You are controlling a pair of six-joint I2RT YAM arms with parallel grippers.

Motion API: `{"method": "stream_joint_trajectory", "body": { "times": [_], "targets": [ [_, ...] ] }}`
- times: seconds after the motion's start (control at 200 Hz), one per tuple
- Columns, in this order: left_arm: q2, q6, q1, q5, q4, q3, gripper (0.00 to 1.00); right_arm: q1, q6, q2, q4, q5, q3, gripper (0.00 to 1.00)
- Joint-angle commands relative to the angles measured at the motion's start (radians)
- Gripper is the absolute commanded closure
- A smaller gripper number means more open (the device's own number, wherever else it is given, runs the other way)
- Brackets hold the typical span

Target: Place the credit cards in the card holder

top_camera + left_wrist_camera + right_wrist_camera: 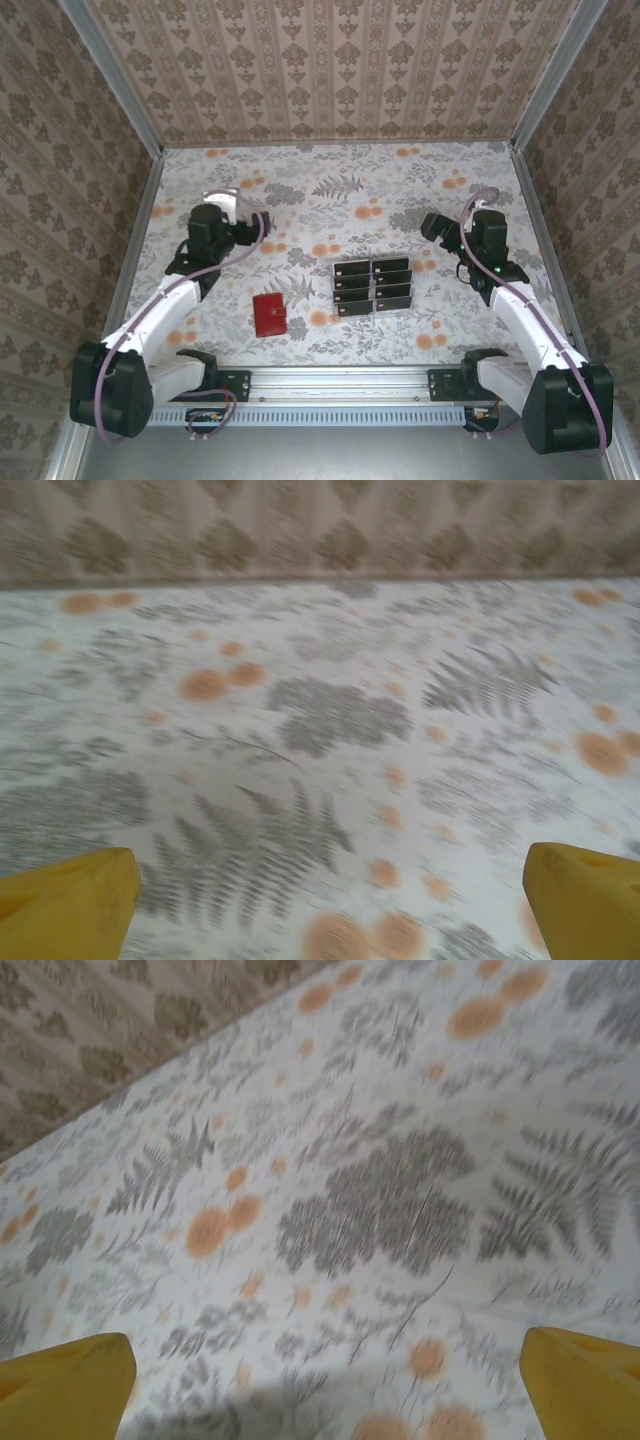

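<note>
Currently the red card holder (pixel 268 314) lies closed and flat on the floral desk (pixel 330 190), near but apart from the clear tray (pixel 375 315), at 8 o'clock from it. The credit cards (pixel 352 284) sit in that tray, in rows across two columns. The left gripper (pixel 226 203) hovers at 11 o'clock from the holder, well apart from it, its yellow fingers (pixel 70 900) spread wide over bare cloth. The right gripper (pixel 436 225), at 2 o'clock from the tray, likewise stands wide open and holds nothing. Patterned walls (pixel 340 70) enclose three sides, and a metal rail (pixel 340 380) runs along the near edge.
</note>
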Motion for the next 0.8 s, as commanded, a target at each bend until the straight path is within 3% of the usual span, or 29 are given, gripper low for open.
{"method": "stream_joint_trajectory", "body": {
  "times": [0.0,0.145,0.315,0.485,0.795],
  "targets": [
    [-0.045,-0.11,-0.091,-0.021,-0.129,0.024,0.0,0.023,0.067,-0.047,-0.193,-0.135,0.03,0.0],
    [-0.082,-0.238,-0.237,-0.054,-0.133,0.002,0.0,0.075,0.058,-0.094,-0.354,-0.163,0.024,0.0],
    [-0.042,-0.4,-0.363,-0.077,-0.075,-0.021,0.0,0.136,0.1,-0.193,-0.402,-0.19,-0.033,0.01],
    [0.053,-0.523,-0.447,-0.072,0.034,-0.023,0.0,0.202,0.145,-0.214,-0.406,-0.16,-0.066,0.02],
    [0.2,-0.619,-0.548,-0.068,0.17,-0.001,0.0,0.306,0.193,-0.217,-0.43,-0.073,-0.104,0.03]
  ]
}}
